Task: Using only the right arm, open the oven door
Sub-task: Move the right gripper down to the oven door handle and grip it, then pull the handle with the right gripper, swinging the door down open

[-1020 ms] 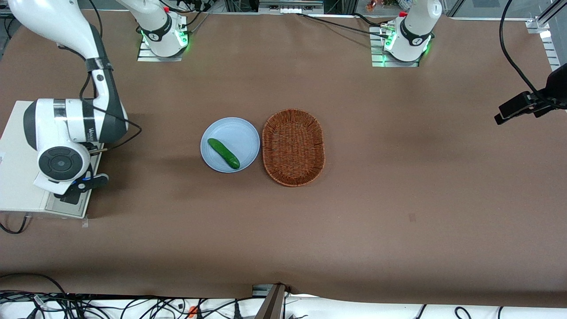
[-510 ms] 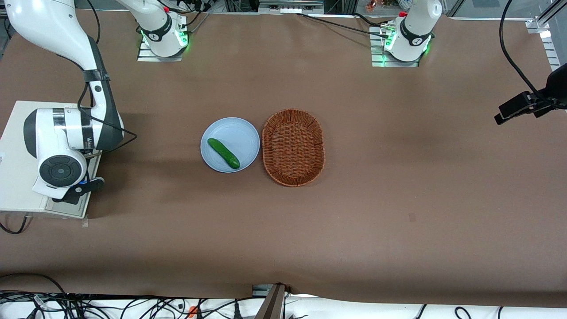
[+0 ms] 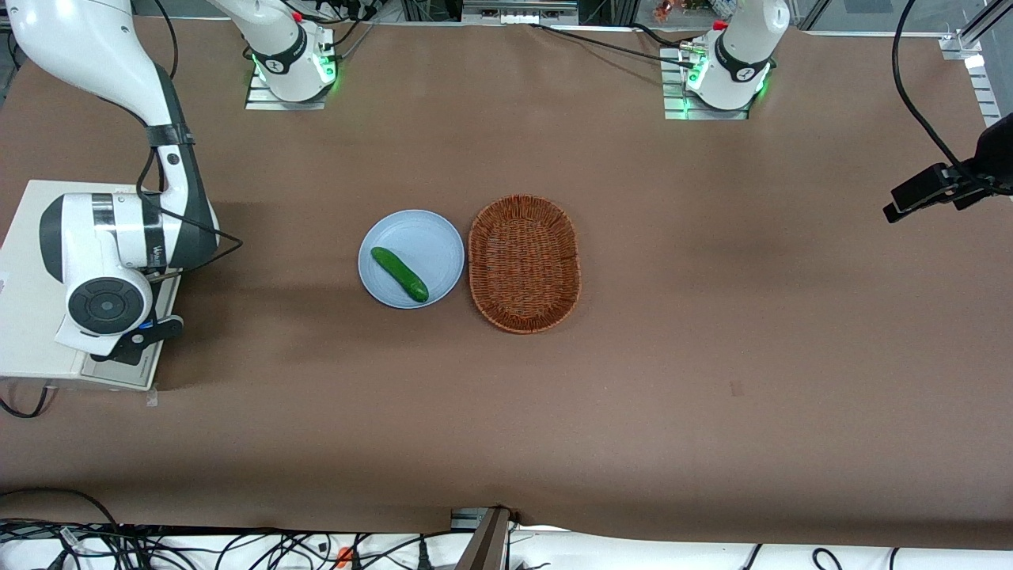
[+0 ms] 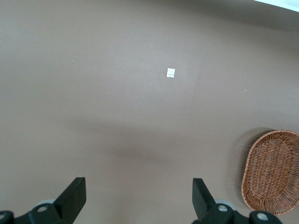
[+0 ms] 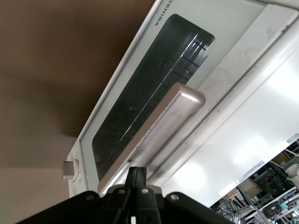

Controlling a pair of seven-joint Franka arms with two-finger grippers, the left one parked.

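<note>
The cream-white oven [image 3: 32, 317] stands at the working arm's end of the table. The right arm [image 3: 119, 237] bends over its top. My gripper [image 3: 130, 342] hangs at the oven's front edge, above the beige-grey oven door [image 3: 119, 372]. In the right wrist view the door's dark glass [image 5: 154, 88] and silver bar handle [image 5: 159, 126] fill the frame. My gripper [image 5: 137, 170] is shut, its fingers pressed together with nothing between them, the tips at the handle's edge. A bare metal strip [image 5: 233, 70] shows between the door and the oven's white top [image 5: 243, 140]. One knob [image 5: 69, 169] shows beside the door.
A light blue plate [image 3: 431, 237] with a green cucumber [image 3: 400, 274] on it sits mid-table. A wicker basket [image 3: 524, 263] lies beside the plate, toward the parked arm's end, and shows in the left wrist view [image 4: 273, 170].
The right arm's wrist has shifted slightly farther over the oven, toward the working arm's end of the table, slowing over the last half second. Plate, cucumber and basket are unmoved.
</note>
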